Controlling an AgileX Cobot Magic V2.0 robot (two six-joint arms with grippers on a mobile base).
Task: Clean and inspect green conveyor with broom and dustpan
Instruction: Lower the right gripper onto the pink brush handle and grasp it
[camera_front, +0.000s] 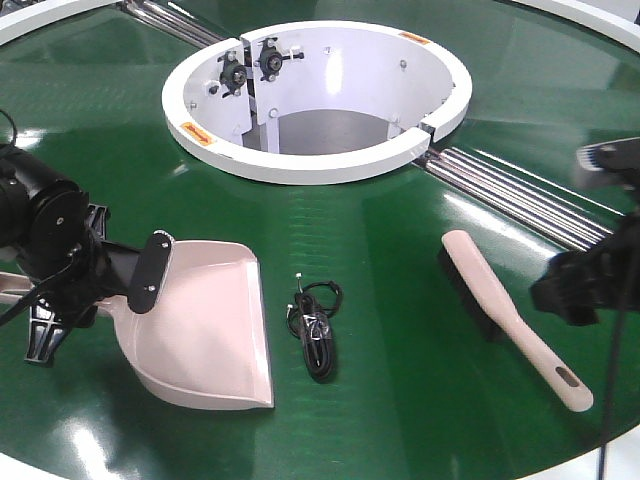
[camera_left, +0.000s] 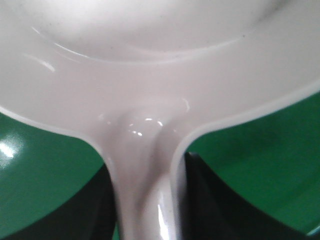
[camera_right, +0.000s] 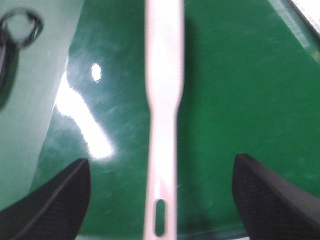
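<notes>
Between the left gripper's (camera_left: 147, 200) fingers, touching both: handle of the wide pale pink-beige plastic dustpan (camera_front: 205, 330), scoop ahead. Just right of the scoop: coiled black cable (camera_front: 316, 335). Below the right gripper's (camera_right: 160, 200) spread fingers, apart from both: handle of the long pink-beige black-bristled broom (camera_front: 510, 315). Underneath all: glossy dark-green conveyor belt (camera_front: 400, 430). Beyond both grippers: white ring-shaped opening (camera_front: 320, 165).

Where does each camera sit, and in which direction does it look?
Exterior front-facing: high, looking down on the green conveyor; left arm and right arm at the edges.
Left wrist-mounted: close over the dustpan handle, left gripper shut on it.
Right wrist-mounted: above the broom handle, right gripper open well clear of it.
Shared: dustpan and broom also show in the exterior view.
</notes>
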